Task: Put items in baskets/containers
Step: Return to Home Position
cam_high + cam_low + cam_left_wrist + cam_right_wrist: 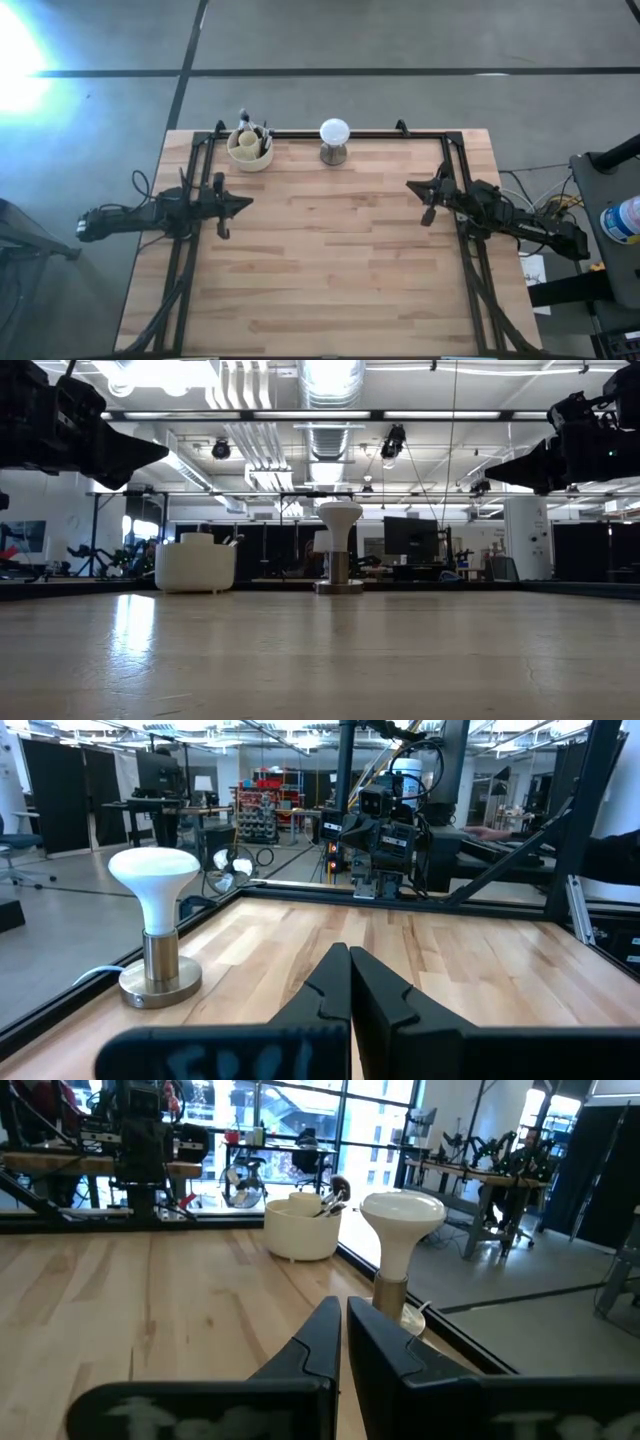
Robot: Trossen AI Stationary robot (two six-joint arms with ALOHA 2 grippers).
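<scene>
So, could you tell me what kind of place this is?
Probably a robotics lab or workshop: a pale wooden table in a black metal frame, exposed silver ceiling ducts, cluttered workbenches beyond.

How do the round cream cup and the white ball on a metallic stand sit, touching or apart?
Apart. The high view shows bare wooden table between the round cream cup and the white ball on a metallic stand.

A light wooden plank table (330, 270), bordered by a black metal frame (380, 133), carried two things, both close to its far edge. A small round cream-coloured cup (249, 150), with dark-handled makeup brushes (262, 135) standing in it, sat near the far left corner. A white ball on a metallic stand (334, 140) stood upright to the cup's right, near it but not touching.
</scene>
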